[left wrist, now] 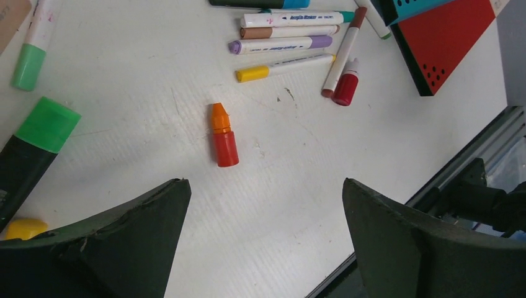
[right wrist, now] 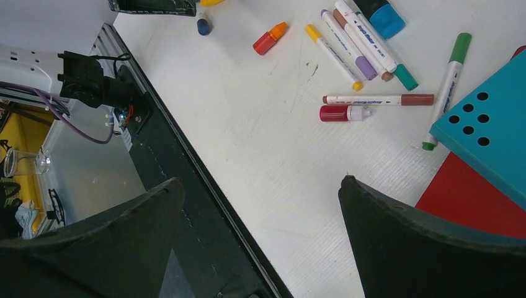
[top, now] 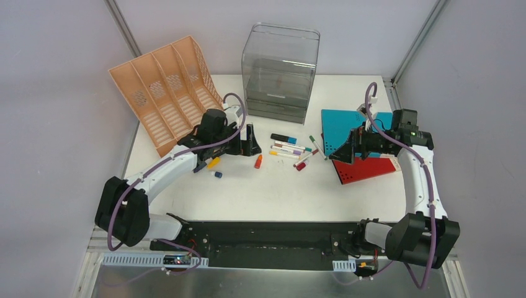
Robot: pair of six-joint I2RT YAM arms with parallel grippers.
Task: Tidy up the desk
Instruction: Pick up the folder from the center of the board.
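The desk (top: pixel 273 192) is a white tabletop strewn with stationery. Several markers (top: pixel 291 147) lie at its middle, beside a small orange bottle (top: pixel 258 162) and a red bottle (top: pixel 301 165). My left gripper (top: pixel 250 141) hovers left of them, open and empty. In its wrist view the left gripper (left wrist: pixel 265 192) frames bare desk just short of the orange bottle (left wrist: pixel 223 135). My right gripper (top: pixel 342 152) stands open over the edge of a teal folder (top: pixel 347 124) and a red folder (top: pixel 366 169). The right gripper (right wrist: pixel 260 186) holds nothing.
A peach slotted rack (top: pixel 167 93) leans at the back left. A clear grey box (top: pixel 279 71) stands at the back centre. A yellow piece (top: pixel 213 163) and a blue cap (top: pixel 218 174) lie under the left arm. The black front rail (right wrist: pixel 186 174) borders the near edge.
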